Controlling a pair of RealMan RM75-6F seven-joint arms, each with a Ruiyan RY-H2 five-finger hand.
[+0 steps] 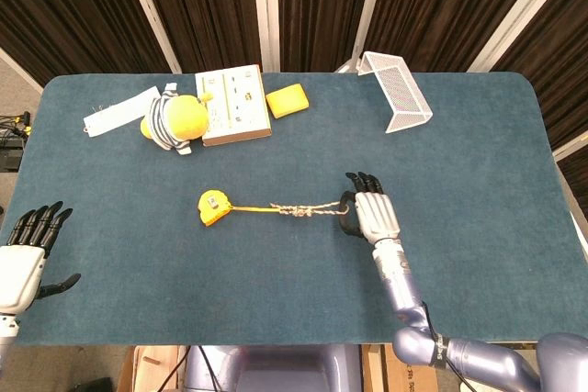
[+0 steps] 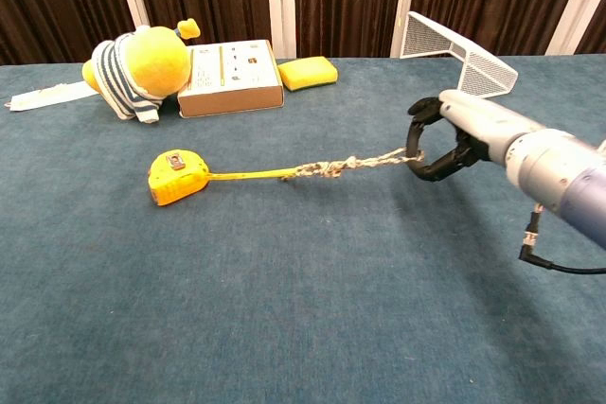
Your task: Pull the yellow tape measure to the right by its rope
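Observation:
The yellow tape measure (image 1: 212,207) (image 2: 176,179) lies on the blue table, left of centre. Its braided rope (image 1: 308,211) (image 2: 346,166) runs taut from it to the right. My right hand (image 1: 371,216) (image 2: 459,131) grips the rope's right end, its dark fingers curled around it, raised slightly off the cloth in the chest view. My left hand (image 1: 26,250) hovers open at the table's near left edge, fingers spread, holding nothing.
A yellow plush toy (image 1: 175,120) (image 2: 142,63), a white box (image 1: 233,104) (image 2: 230,76), a yellow sponge (image 1: 288,100) (image 2: 308,72) and a white label (image 1: 120,111) sit at the back left. A white mesh rack (image 1: 397,89) (image 2: 461,50) stands back right.

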